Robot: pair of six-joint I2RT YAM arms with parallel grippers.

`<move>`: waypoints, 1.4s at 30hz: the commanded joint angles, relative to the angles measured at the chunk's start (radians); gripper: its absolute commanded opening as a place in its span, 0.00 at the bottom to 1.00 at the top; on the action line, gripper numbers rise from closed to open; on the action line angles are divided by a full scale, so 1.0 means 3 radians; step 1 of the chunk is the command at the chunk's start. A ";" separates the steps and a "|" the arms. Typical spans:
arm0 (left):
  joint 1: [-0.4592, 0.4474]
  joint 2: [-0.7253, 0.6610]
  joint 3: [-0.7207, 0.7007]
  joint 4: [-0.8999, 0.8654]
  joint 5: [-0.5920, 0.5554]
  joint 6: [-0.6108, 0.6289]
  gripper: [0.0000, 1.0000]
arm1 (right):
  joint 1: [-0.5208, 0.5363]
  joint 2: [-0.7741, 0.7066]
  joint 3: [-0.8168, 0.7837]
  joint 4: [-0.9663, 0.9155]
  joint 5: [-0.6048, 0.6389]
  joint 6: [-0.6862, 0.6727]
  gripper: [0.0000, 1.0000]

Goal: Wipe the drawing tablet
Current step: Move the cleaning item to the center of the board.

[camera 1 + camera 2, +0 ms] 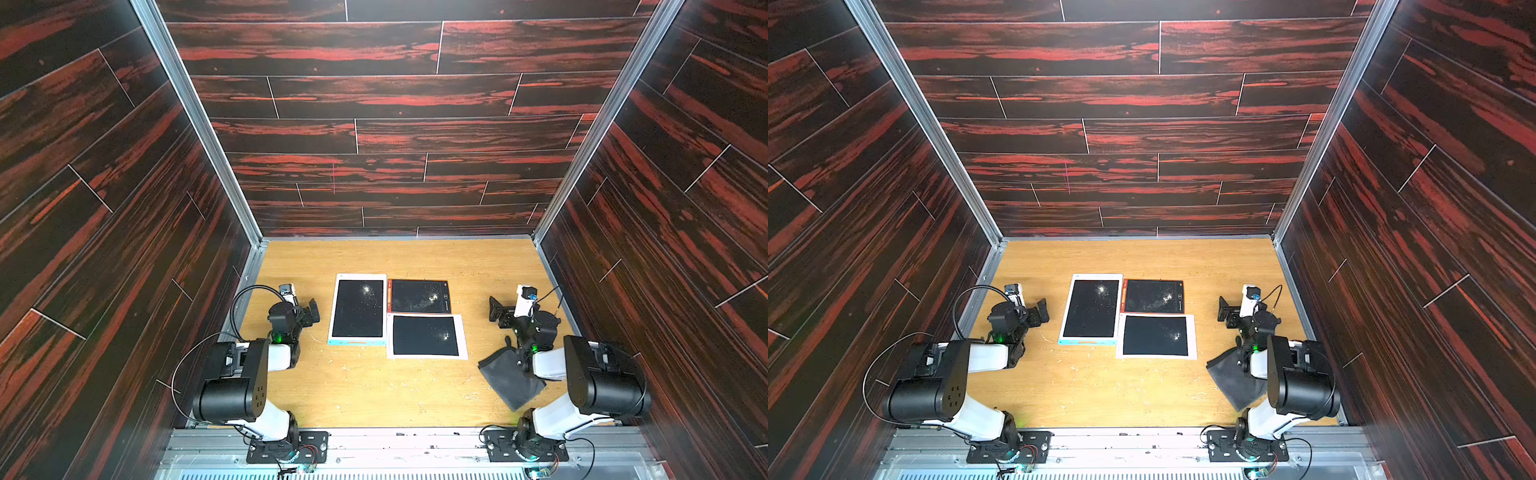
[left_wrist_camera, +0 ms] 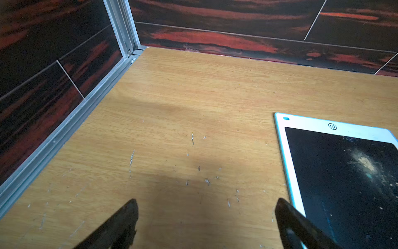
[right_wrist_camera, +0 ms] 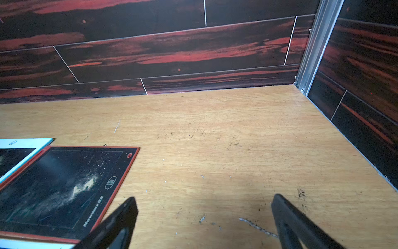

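Three drawing tablets with dark, dust-speckled screens lie together mid-table: a white and blue-edged one (image 1: pixel 358 308) (image 1: pixel 1091 308) (image 2: pixel 344 172), a red-framed one (image 1: pixel 419 296) (image 1: pixel 1152 296) (image 3: pixel 60 189) and a white-framed one (image 1: pixel 426 336) (image 1: pixel 1156 336). My left gripper (image 1: pixel 311 312) (image 2: pixel 206 207) hangs open over bare wood just left of the white and blue tablet. On the far side of the tablets my right gripper (image 1: pixel 496 309) (image 3: pixel 203 204) is open too, with nothing between its fingers. A grey cloth (image 1: pixel 509 380) (image 1: pixel 1235 380) lies flat under the right arm, partly hidden by it.
Dark red wood-pattern walls (image 1: pixel 395 137) close in the table at the back and both sides, with aluminium rails (image 2: pixel 64 129) along their foot. The arm bases (image 1: pixel 286 446) stand on a metal strip at the near edge. The wooden tabletop (image 1: pixel 374 386) is scratched.
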 commanded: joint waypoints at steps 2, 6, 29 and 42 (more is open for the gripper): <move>0.0015 -0.0053 0.0065 -0.0011 0.0003 0.0019 1.00 | 0.0020 -0.0049 -0.0019 0.0058 0.0020 -0.0031 0.99; 0.0015 -0.0053 0.0065 -0.0012 0.0006 0.0021 1.00 | 0.0020 -0.0049 -0.0018 0.0053 0.0020 -0.0031 0.99; 0.0015 -0.0063 0.0081 -0.0058 -0.0252 -0.0082 1.00 | 0.0009 -0.0040 0.0077 -0.0116 0.0314 0.0092 0.99; -0.0241 -0.1033 0.0478 -0.1399 -0.1325 -0.0506 1.00 | 0.0422 -0.0752 0.1438 -0.2830 0.1091 0.0659 0.99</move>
